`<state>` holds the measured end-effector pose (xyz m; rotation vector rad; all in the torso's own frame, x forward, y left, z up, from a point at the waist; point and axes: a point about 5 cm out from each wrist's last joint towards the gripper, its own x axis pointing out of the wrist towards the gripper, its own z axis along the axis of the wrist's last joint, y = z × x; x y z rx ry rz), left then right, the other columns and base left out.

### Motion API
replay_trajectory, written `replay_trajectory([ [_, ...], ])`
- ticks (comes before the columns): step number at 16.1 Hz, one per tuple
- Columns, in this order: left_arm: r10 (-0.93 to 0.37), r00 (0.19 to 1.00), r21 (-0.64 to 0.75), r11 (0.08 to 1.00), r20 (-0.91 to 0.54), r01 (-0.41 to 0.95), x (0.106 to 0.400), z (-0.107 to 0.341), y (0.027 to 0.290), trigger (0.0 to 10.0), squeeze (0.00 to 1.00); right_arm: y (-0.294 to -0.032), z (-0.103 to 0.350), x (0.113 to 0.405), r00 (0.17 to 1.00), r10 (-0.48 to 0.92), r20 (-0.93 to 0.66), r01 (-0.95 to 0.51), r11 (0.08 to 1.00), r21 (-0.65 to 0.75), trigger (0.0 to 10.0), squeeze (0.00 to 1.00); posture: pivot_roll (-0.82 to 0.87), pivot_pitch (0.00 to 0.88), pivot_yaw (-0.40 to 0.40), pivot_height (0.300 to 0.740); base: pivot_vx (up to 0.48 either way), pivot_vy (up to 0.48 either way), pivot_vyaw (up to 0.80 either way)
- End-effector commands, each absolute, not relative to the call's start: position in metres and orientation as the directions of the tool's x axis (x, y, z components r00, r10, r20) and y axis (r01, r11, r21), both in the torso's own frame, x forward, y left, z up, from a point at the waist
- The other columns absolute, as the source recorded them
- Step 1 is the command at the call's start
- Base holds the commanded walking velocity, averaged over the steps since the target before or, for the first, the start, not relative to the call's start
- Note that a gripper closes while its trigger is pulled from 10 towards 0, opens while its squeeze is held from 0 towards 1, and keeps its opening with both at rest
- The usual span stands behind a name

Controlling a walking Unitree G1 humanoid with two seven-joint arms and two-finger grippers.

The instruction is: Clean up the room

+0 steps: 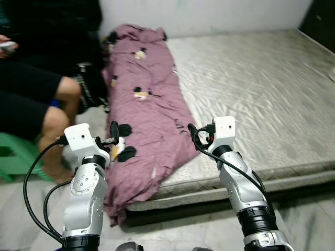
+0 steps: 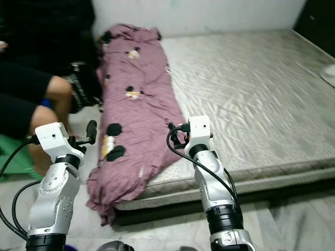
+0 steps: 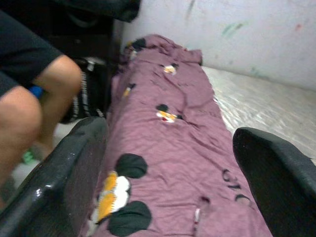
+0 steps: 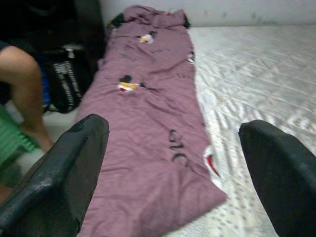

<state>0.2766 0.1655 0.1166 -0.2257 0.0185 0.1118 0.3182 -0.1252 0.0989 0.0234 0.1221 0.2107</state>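
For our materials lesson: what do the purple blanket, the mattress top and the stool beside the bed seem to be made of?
Purple blanket: soft woven fabric, matte, judging by its creases and printed cartoon patches.
Mattress: quilted textile with a slight sheen, stitched ripples showing.
Stool: probably moulded plastic, smooth and green; partly hidden by a seated person.

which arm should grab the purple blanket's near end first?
Probably left. The left claw is open right over the purple blanket where it spills off the mattress edge. The right claw, also open, sits at the blanket's inner edge, toward bare mattress.
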Motion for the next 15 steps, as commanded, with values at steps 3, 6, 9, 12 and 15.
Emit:
replay_trajectory([
  [3,0.104,0.994,-0.221,0.969,-0.027,-0.108,0.2780,0.1189,0.1652,10.0,0.00,-0.1265,0.1013,0.3204,0.973,0.200,-0.118,-0.196,0.980,0.045,10.0,0.00,-0.01,0.000,0.023,0.740,0.000,0.000,-0.40],
  [6,0.104,0.994,-0.221,0.969,-0.027,-0.108,0.2782,0.1189,0.1656,10.0,0.00,-0.1257,0.1016,0.3204,0.972,0.204,-0.117,-0.201,0.979,0.040,10.0,0.00,-0.01,0.000,0.025,0.740,0.000,0.000,-0.80],
  [9,0.104,0.994,-0.219,0.970,-0.026,-0.107,0.2783,0.1191,0.1657,10.0,0.00,-0.1255,0.1017,0.3204,0.972,0.205,-0.115,-0.201,0.979,0.043,10.0,0.00,-0.01,0.000,0.025,0.740,0.000,0.000,-0.53],
  [12,0.102,0.994,-0.220,0.970,-0.025,-0.105,0.2781,0.1194,0.1657,10.0,0.00,-0.1247,0.1023,0.3201,0.972,0.208,-0.111,-0.204,0.978,0.041,10.0,0.00,-0.01,0.000,0.027,0.740,0.000,0.000,0.00],
  [15,0.105,0.994,-0.222,0.969,-0.025,-0.108,0.2781,0.1194,0.1656,10.0,0.00,-0.1245,0.1026,0.3200,0.972,0.211,-0.108,-0.208,0.977,0.039,10.0,0.00,-0.01,0.000,0.026,0.740,0.000,0.000,0.00],
])
